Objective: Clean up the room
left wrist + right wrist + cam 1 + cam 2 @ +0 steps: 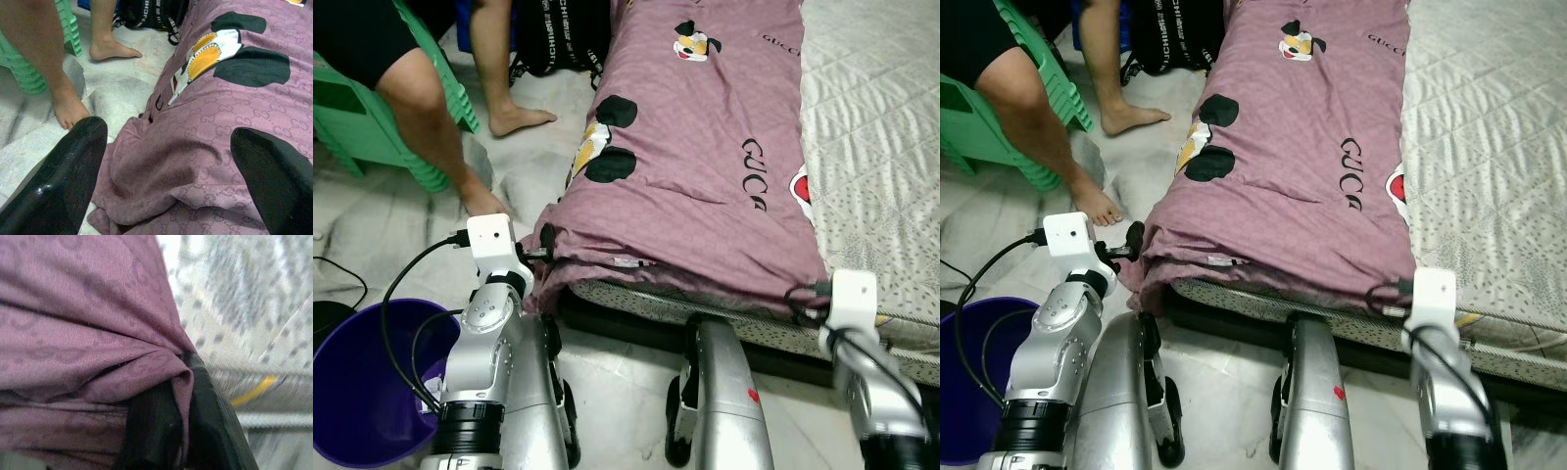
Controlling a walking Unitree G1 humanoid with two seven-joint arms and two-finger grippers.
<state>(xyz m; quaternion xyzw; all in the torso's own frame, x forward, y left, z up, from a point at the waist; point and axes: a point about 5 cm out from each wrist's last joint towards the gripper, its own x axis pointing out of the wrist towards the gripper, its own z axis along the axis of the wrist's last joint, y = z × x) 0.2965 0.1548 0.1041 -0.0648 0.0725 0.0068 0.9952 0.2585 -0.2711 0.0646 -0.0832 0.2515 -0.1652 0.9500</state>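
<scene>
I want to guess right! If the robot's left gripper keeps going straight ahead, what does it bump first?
Probably the purple blanket: the open left gripper points at its bunched corner, close ahead, though depth is hard to judge.

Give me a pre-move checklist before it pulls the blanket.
1. Right tool shut on the blanket corner: ok.
2. Left tool shut on the blanket: not ok, fingers open around the edge.
3. Blanket lying on the mattress, edge hanging over the side: ok.
4. Person's foot clear of the left tool: not ok, close beside it.
5. Purple bucket clear of the left arm: cannot tell.
</scene>
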